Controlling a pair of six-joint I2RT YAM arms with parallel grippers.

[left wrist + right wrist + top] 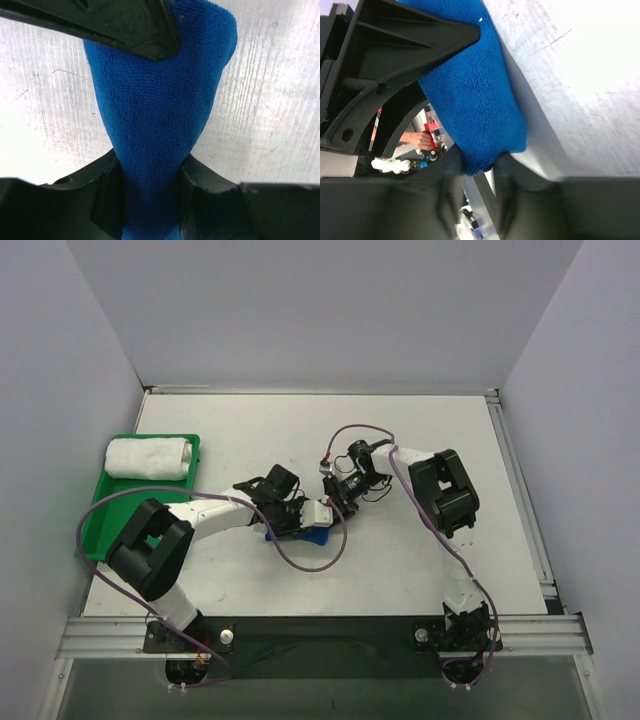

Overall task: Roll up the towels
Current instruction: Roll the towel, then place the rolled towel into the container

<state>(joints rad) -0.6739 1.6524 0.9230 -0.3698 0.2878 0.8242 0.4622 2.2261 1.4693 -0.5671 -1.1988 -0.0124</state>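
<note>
Blue towel (312,536) lies mid-counter (420,430), a bunched roll between the two arms. Left fingers (107,200) are partly closed, pinching one end so the cloth necks in between them. Right fingers (451,190) are nearly closed on the other end. White towel (148,457) sits rolled in the green tray (95,530), far left. My call: I'm rolling the blue one. To do it well, I'd hold both ends level, turn them together, and pull gently apart so the roll comes out tight.

Bright, even light; right end effector (479,165) blurred, table (580,75) glaring
</note>
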